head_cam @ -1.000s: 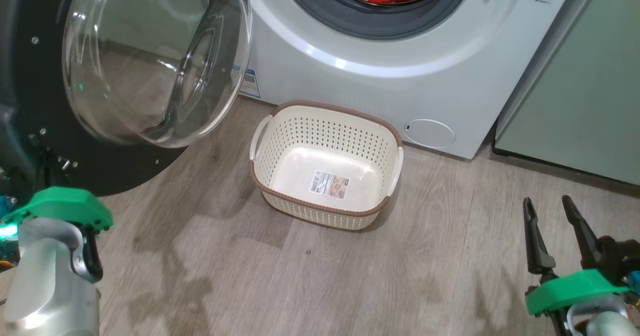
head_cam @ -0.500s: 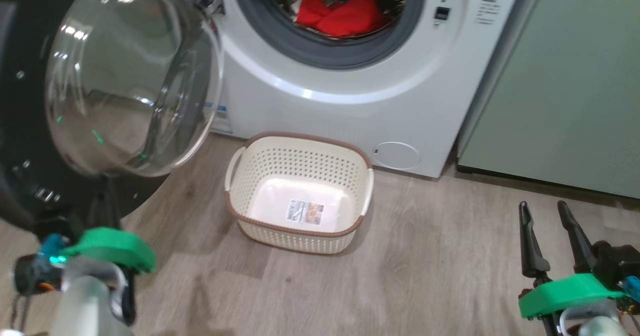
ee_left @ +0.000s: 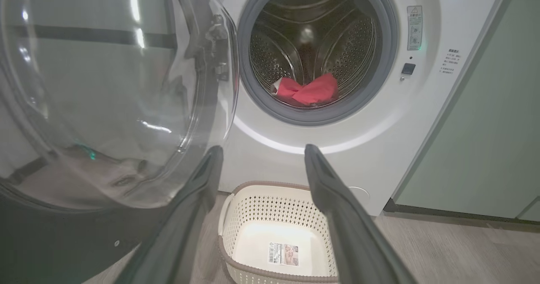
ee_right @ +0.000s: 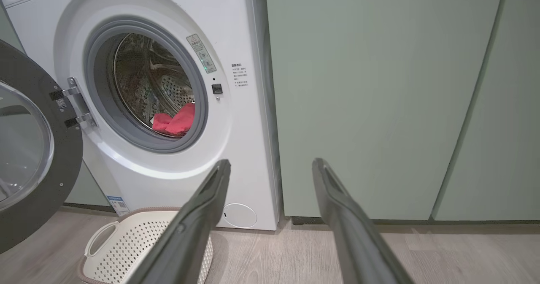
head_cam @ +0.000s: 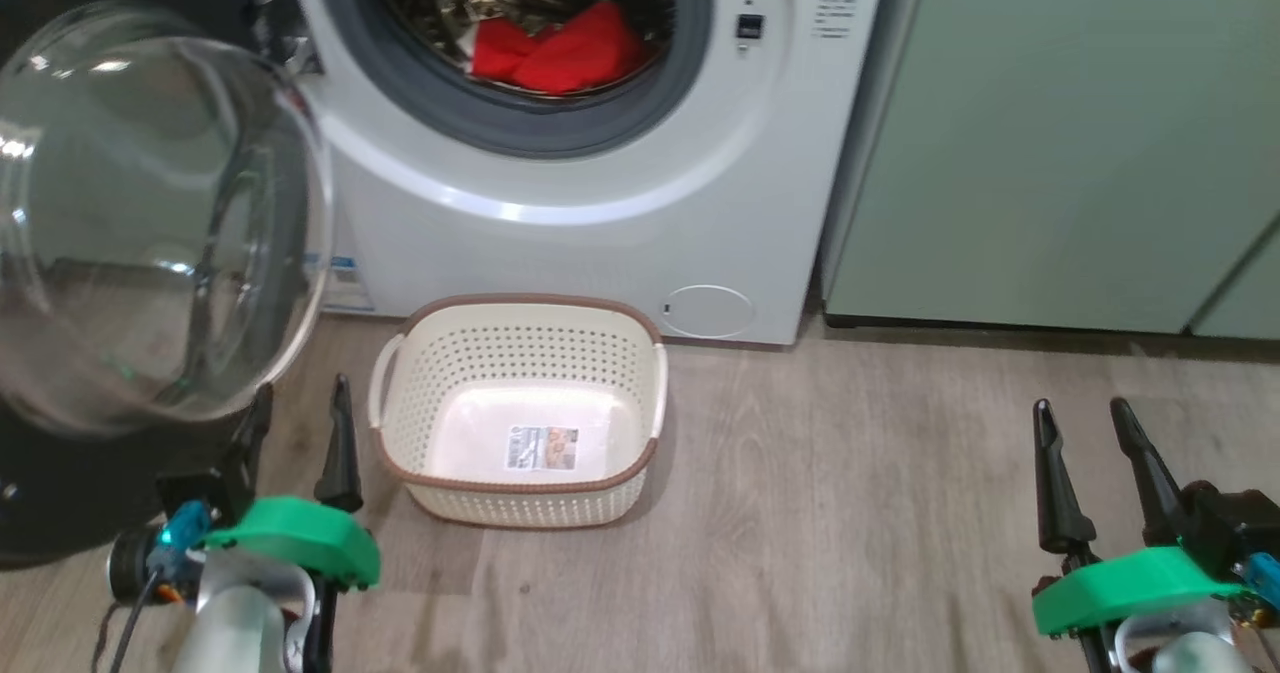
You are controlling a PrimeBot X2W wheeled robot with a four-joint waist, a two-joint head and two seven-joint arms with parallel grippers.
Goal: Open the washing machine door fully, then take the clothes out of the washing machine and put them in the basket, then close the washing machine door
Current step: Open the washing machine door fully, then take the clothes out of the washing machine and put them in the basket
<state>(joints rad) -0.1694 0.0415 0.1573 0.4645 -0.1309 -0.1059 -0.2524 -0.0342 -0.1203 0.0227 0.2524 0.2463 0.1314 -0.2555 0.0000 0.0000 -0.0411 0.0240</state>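
Head view: the big white front-loading washing machine [head_cam: 600, 223] is recorded at 12 o'clock, with its large round door [head_cam: 150, 233], glossy black rim around a clear bulging window, standing swung open at 9 o'clock. The bright red fabric clothes [head_cam: 555, 48] are seen lying inside the machine at 12 o'clock. The small cream perforated plastic basket [head_cam: 520, 353], brown-rimmed, is found on the grey wood-look floor [head_cam: 850, 513] just in front of the machine, near centre toward 7 o'clock, with a paper label [head_cam: 543, 448] showing on its bottom. The left gripper [head_cam: 300, 391] is noted at 7 o'clock, just beside the basket, claw spread wide and holding nothing. The right gripper [head_cam: 1080, 408] is noted at 4 o'clock, well apart from the basket, claw likewise wide and holding nothing. Pale green cabinets [head_cam: 1050, 153] are recorded at 2 o'clock. Left wrist view: the dark fingers are seen apart, the basket between them at 6 o'clock, the clothes at 12 o'clock, the door at 9 o'clock. Right wrist view: the fingers are seen apart, the clothes at 10 o'clock inside the machine, the basket at 7 o'clock.
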